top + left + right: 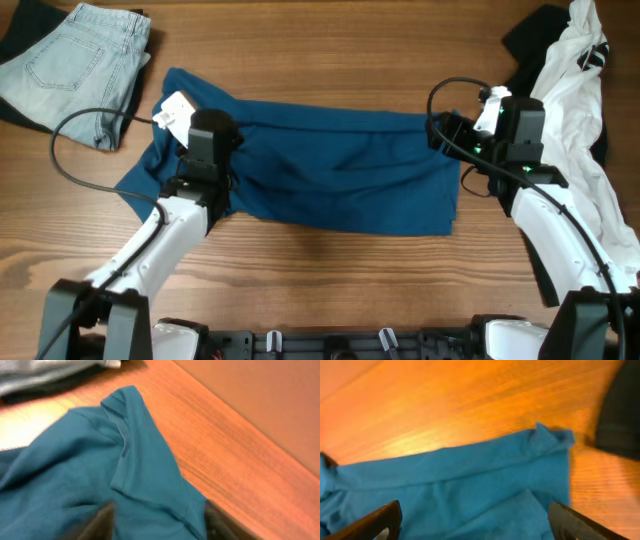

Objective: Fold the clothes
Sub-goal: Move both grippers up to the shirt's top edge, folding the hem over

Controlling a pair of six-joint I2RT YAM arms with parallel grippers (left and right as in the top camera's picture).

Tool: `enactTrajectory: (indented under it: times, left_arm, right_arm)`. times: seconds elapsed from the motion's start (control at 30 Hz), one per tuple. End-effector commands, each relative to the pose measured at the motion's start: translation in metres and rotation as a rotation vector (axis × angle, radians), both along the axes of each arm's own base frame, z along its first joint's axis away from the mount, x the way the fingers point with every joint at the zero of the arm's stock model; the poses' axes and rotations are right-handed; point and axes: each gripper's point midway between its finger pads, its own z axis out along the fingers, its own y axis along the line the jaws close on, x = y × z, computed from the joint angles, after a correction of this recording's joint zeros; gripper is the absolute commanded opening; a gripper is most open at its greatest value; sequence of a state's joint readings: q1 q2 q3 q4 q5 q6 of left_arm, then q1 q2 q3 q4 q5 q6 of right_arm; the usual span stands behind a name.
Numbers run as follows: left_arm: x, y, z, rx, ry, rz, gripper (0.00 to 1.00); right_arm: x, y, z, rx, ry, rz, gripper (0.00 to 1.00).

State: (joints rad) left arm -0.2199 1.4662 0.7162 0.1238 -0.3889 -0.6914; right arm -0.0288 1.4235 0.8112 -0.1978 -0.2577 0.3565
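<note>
The teal-blue shirt (340,165) lies spread across the middle of the wooden table, folded into a wide band, with a sleeve sticking out at the left. My left gripper (208,135) hovers over the shirt's left end; in the left wrist view its open fingers (157,522) straddle the shirt's (100,475) sleeve fold. My right gripper (450,135) is at the shirt's right edge; in the right wrist view its fingers (475,520) are wide open above the shirt (470,490) near its corner.
Pale-blue jeans (75,65) on dark cloth lie at the back left. A white garment with black cloth (575,90) lies along the right side, and the black cloth also shows in the right wrist view (620,415). Bare wood lies in front of the shirt.
</note>
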Motion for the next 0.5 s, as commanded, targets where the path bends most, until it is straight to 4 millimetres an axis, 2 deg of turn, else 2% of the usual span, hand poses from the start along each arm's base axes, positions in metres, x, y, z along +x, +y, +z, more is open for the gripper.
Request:
enactTrajectory:
  times: [0.0, 0.03, 0.07, 0.1, 0.13, 0.23, 0.27, 0.3, 0.33, 0.47]
  left_arm:
    - [0.006, -0.003, -0.035, -0.041, 0.089, -0.048, 0.59]
    - [0.007, -0.004, -0.042, -0.049, 0.102, -0.055, 0.56]
    - [0.01, -0.007, -0.051, -0.069, 0.118, -0.074, 0.57]
    - [0.011, -0.008, -0.055, -0.076, 0.122, -0.082, 0.63]
    - [0.013, -0.01, -0.059, -0.085, 0.125, -0.092, 0.65]
    - [0.021, -0.017, -0.063, -0.104, 0.119, -0.116, 0.61]
    - [0.027, -0.018, -0.06, -0.106, 0.103, -0.117, 0.6]
    - [0.032, -0.019, -0.055, -0.099, 0.087, -0.124, 0.66]
    - [0.038, -0.019, -0.05, -0.082, 0.066, -0.138, 0.73]
    - [0.061, -0.023, -0.019, -0.004, -0.044, -0.199, 0.8]
  right_arm:
    - [0.004, -0.008, 0.007, -0.028, 0.021, -0.039, 0.88]
    - [0.002, -0.008, 0.006, -0.029, 0.034, -0.044, 0.85]
    - [-0.001, -0.009, 0.004, -0.031, 0.056, -0.046, 0.87]
    - [-0.004, -0.009, 0.002, -0.03, 0.069, -0.045, 0.89]
    - [-0.006, -0.009, 0.001, -0.031, 0.082, -0.046, 0.9]
    - [-0.003, -0.011, 0.003, -0.049, 0.065, -0.043, 0.83]
    - [0.003, -0.014, 0.007, -0.076, 0.032, -0.042, 0.87]
    - [0.009, -0.018, 0.012, -0.106, -0.005, -0.041, 0.95]
    - [0.015, -0.022, 0.017, -0.132, -0.038, -0.056, 1.0]
    - [0.04, -0.033, 0.039, -0.208, -0.177, -0.075, 0.99]
